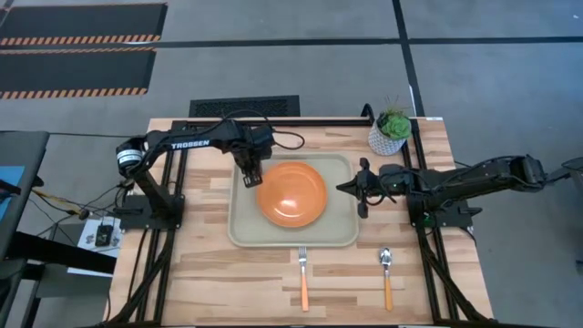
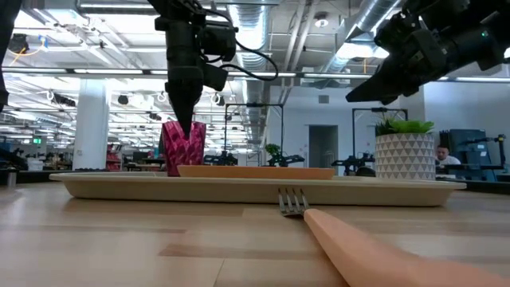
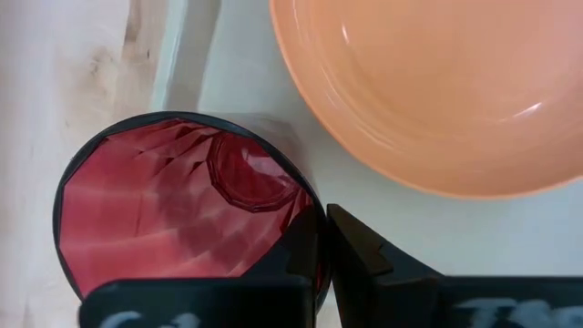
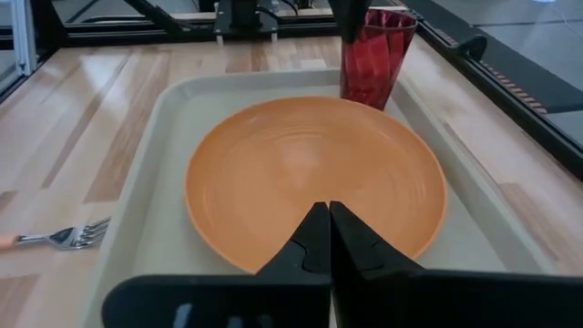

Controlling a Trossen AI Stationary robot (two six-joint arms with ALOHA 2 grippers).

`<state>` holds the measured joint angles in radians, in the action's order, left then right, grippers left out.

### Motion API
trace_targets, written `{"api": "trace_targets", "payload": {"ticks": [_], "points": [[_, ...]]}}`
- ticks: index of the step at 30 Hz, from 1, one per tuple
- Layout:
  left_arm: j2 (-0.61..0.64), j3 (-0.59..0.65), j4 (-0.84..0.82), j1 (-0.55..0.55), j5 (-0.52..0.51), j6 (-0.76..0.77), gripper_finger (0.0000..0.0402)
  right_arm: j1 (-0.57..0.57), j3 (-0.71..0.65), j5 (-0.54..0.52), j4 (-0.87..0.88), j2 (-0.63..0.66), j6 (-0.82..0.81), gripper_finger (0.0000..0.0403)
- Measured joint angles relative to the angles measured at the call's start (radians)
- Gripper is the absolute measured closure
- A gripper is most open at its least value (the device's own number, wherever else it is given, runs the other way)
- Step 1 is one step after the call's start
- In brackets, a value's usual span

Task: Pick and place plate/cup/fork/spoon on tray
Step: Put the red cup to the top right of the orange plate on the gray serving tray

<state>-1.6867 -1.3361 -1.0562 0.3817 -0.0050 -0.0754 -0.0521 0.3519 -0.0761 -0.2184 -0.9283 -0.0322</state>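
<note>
The red faceted cup point(image 3: 173, 210) stands upright in the far left corner of the beige tray point(image 1: 244, 232), beside the orange plate point(image 1: 291, 194) lying on the tray. My left gripper point(image 1: 251, 179) points down at the cup's rim and is shut on it. My right gripper point(image 1: 351, 188) is shut and empty, raised above the tray's right rim and pointing at the plate point(image 4: 310, 182). The fork point(image 1: 303, 276) and the spoon point(image 1: 386, 273) lie on the table in front of the tray, their orange handles toward the near edge. My left gripper has the cup's wall at the rim point(image 3: 314, 239) on the side facing the plate, with one finger inside the cup and one finger point(image 3: 364, 255) outside. The fingers come from above, pointing down. The cup stays upright, its base point(image 4: 363, 96) on the tray floor.
A white pot with a green plant point(image 1: 392, 133) stands at the table's far right corner. Black frame rails run along the table's left and right sides. Bare wood lies in front of the tray around the fork and spoon.
</note>
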Motion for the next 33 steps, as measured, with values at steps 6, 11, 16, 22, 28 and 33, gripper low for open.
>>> {"api": "trace_targets", "payload": {"ticks": [6, 11, 16, 22, 28, 33], "points": [[0.000, 0.000, 0.000, -0.003, 0.006, 0.005, 0.0388, -0.001, 0.000, 0.000, 0.000, 0.000, 0.005, 0.0396], [0.000, 0.000, 0.009, -0.004, 0.001, 0.012, 0.0378, -0.001, 0.000, 0.000, 0.000, 0.000, 0.007, 0.0396], [0.000, -0.001, 0.024, -0.004, 0.000, 0.014, 0.0359, -0.001, 0.000, -0.001, 0.000, 0.000, 0.007, 0.0396], [0.004, -0.001, 0.023, -0.004, -0.001, -0.002, 0.0323, -0.001, 0.000, -0.001, -0.003, 0.000, 0.007, 0.0396], [0.082, -0.001, 0.029, -0.004, -0.006, -0.023, 0.0293, -0.003, 0.031, -0.001, 0.001, 0.000, 0.003, 0.0396], [0.201, 0.048, 0.129, -0.006, 0.040, -0.011, 0.0289, -0.013, 0.099, 0.006, 0.001, -0.044, 0.033, 0.0396]]}}
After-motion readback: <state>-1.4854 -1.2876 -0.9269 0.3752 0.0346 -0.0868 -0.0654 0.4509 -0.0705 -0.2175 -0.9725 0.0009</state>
